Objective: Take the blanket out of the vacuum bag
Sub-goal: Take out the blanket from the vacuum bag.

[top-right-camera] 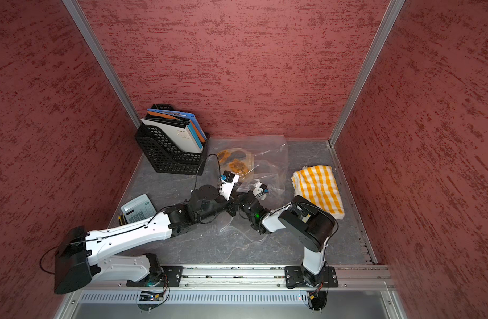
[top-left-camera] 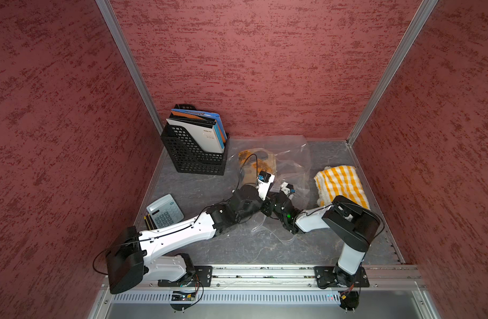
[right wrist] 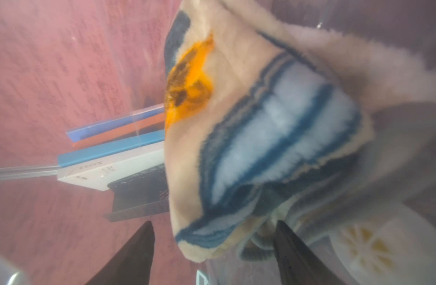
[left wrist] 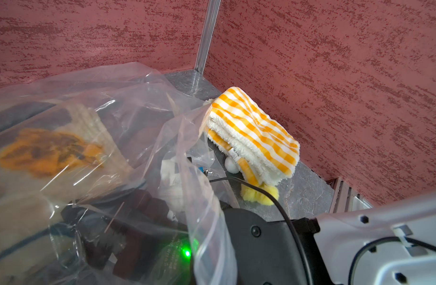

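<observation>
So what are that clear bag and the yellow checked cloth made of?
Clear bag: thin glossy plastic film, probably; it crinkles, glints and shows its contents. Yellow checked cloth: soft fleece, apparently; fuzzy white pile shows along its folded edges.

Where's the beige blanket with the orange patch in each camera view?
Both top views: beige blanket mid-table, inside the vacuum bag.
Left wrist: blanket behind the bag's plastic.
Right wrist: blanket fills the frame, just past the open right gripper.
Shared landmark: black file rack; absent from left wrist.
</observation>
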